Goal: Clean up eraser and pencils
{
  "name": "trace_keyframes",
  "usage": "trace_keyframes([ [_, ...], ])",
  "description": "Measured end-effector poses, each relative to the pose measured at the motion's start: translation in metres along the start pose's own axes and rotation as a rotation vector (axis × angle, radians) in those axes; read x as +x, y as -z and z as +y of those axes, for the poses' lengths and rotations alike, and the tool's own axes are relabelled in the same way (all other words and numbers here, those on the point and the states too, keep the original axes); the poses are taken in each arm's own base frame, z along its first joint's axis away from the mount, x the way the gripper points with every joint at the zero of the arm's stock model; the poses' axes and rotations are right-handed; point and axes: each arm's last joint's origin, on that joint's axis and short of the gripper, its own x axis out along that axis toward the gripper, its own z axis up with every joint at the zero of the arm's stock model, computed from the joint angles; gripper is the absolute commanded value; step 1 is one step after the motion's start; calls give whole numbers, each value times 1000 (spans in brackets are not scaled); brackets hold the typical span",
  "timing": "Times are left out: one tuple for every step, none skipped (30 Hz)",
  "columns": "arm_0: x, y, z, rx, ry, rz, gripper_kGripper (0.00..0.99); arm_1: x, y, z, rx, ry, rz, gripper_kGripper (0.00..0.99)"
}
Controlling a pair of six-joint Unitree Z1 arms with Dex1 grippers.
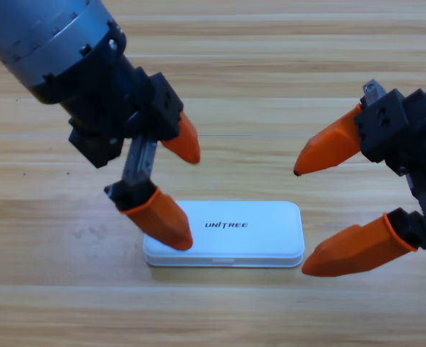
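The white case (234,235) lies shut on the table at centre, lid down with UNITREE print on top. My left gripper (189,195) hangs over the case's left end, jaws spread wide and empty; the lower orange jaw overlaps the case's left corner. My right gripper (301,223) is at the case's right end, open, with one jaw above and one below the case's right corner, holding nothing. The eraser and both pencils are out of view.
The wooden table (68,303) spreads all around the case. The left arm's grey body (46,36) fills the upper left corner.
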Motion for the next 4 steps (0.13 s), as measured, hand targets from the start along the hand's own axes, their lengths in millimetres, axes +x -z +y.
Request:
trace_keyframes([
  [0,0,0,-2,-5,2,990,0,0,0,0,0,0,988],
  [1,1,1,-1,-12,4,990,0,0,0,0,0,0,988],
  [3,1,1,-1,-17,3,990,0,0,0,0,0,0,988],
  [5,1,2,-2,-21,0,990,0,0,0,0,0,0,988],
])
